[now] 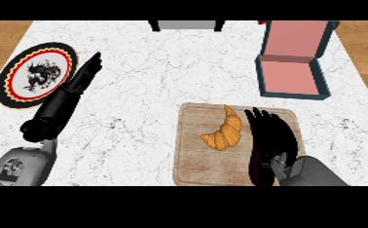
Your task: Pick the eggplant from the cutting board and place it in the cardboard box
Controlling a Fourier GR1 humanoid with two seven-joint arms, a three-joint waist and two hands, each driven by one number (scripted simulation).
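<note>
Right hand: I see my right hand (271, 137) low over the right side of the cutting board (197, 161), its forearm coming in from the lower edge.
Right fingers: stretched long and fanned wide, tips near the board's far edge. They lie flat over what is under them and are not curled round it.
Eggplant: on the cutting board, under my right hand. All I can make out is a dark purplish shape (256, 172) along the hand's left lower side, near the board's front edge; the rest is hidden.
Croissant: a golden croissant (224, 130) lies on the same board just left of the hand, apart from the eggplant.
Cardboard box: the cardboard box (289, 78) sits beyond the board at the far right of the desk (158, 76), open, its pink inside showing and its lid (295, 37) tilted back.
Left hand: my left hand (86, 73) rests at the left, fingers straight and close together, holding nothing, just beside the right rim of a patterned plate (18, 73).
Far edge: a grey object (187, 25) with dark sides, too cropped for me to name.
</note>
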